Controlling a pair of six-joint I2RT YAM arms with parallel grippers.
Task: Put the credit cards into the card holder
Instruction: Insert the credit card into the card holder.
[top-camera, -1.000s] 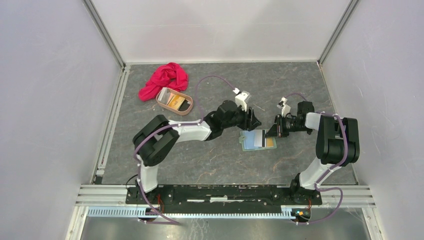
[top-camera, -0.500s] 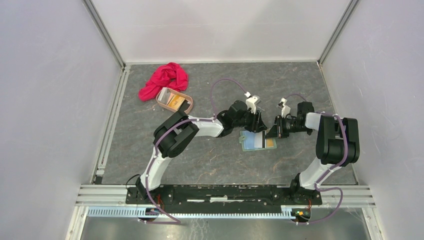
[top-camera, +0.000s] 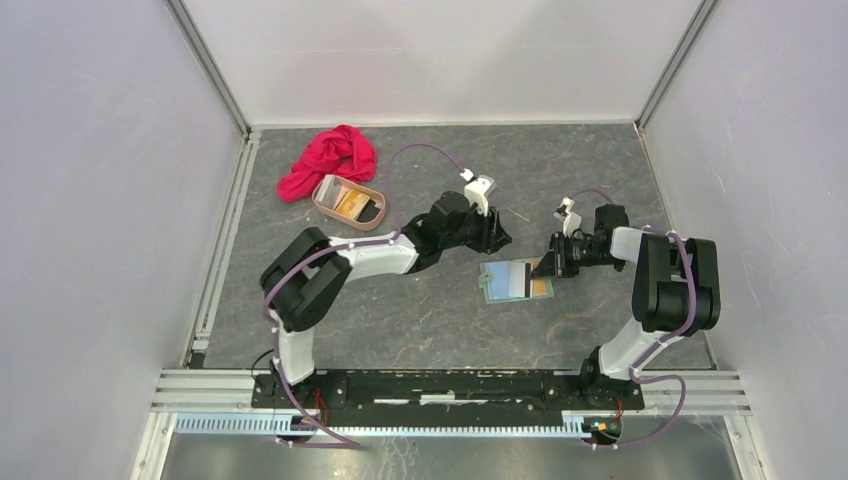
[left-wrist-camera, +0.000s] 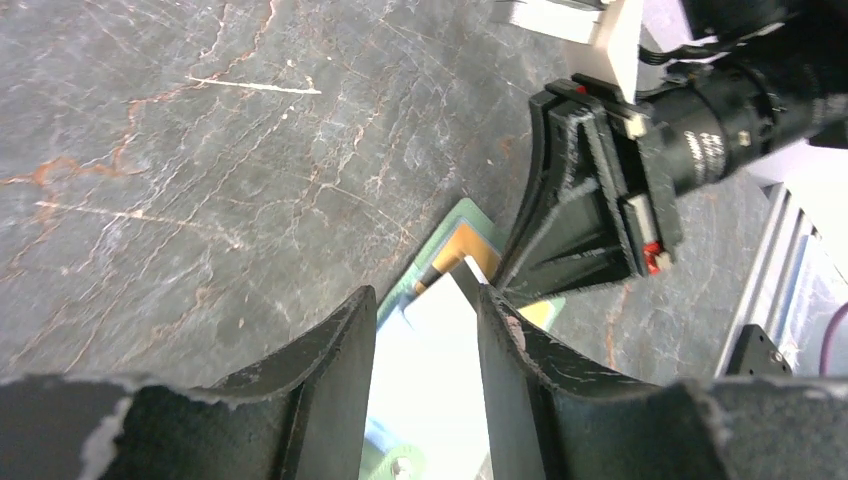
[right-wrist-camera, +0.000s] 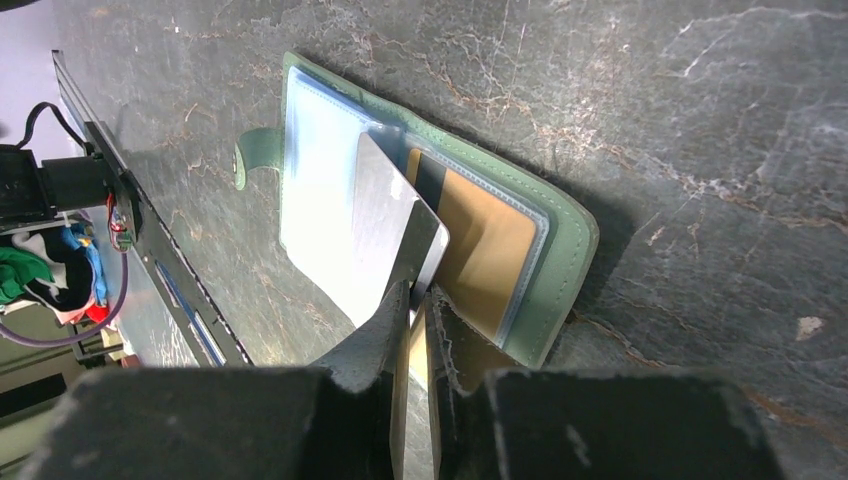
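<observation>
Down low, right fingers (right-wrist-camera: 392, 322) pinching silver card (right-wrist-camera: 385, 225) against card holder (right-wrist-camera: 572, 240), left fingers (left-wrist-camera: 330, 350) parted.

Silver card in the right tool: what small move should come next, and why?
Probably lower the right tool and slide the silver card into a free pocket of the card holder: the card stands tilted over the open holder, and the orange card fills one pocket.

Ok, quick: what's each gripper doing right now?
Left gripper: open, fingers holding nothing.
Right gripper: shut on the silvery card, over the open card holder.
</observation>
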